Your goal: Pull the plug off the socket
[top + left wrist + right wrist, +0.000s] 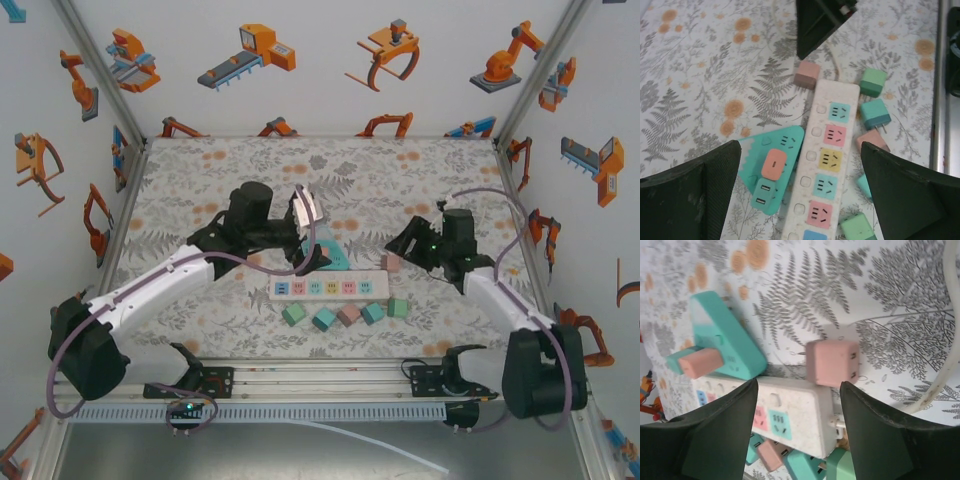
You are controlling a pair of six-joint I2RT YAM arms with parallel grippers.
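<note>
Left tool [800, 147] hangs with jaws wide, gripping nothing, above the teal adapter [790, 142] and the strip [816, 117]. A pink plug [773, 164] sits seated in the adapter. Loose plugs [345, 315] lie in a row along the strip's near side. A second pink plug [832, 362] rests on the tabletop [900, 300] at the strip's right end, free of any socket. Right tool [798, 385] stands part-open just beside it, holding nothing.

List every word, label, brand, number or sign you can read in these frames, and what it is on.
No readable text in these views.
On the power strip: coloured outlets and buttons, no legible lettering.
On the teal triangular adapter: slots, no legible print.
On the wall drawings: orange robot pictures, no words.
</note>
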